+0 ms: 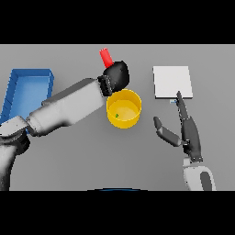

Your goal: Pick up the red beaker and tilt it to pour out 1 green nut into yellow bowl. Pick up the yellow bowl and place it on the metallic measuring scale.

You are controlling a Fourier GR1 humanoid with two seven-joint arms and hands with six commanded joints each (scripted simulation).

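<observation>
Near the top centre of the frame, the left hand (117, 75) is wrapped around the red beaker (105, 57), its fingers clamped on the lower part so that only the upper end of the beaker shows, sticking up and leaning slightly toward the upper left. The left arm runs from the lower left edge diagonally up to that hand. Just below the hand, in the middle of the frame, sits the yellow bowl (124, 109) on the grey surface (82, 156); the hand overlaps the bowl's upper left rim in this view. Inside the bowl, on its floor toward the left, lies one small green nut (117, 115). To the right of the bowl, in the upper right part of the frame, the metallic measuring scale (172, 81) lies flat, a pale square plate, apart from the bowl. The right hand (189, 133) shows in the lower right, below the scale, fingers straight and spread apart with the thumb out to the left; one fingertip reaches up to the scale's lower edge. A blue tray (28, 78) sits at the upper left edge, partly covered by the left arm.
</observation>
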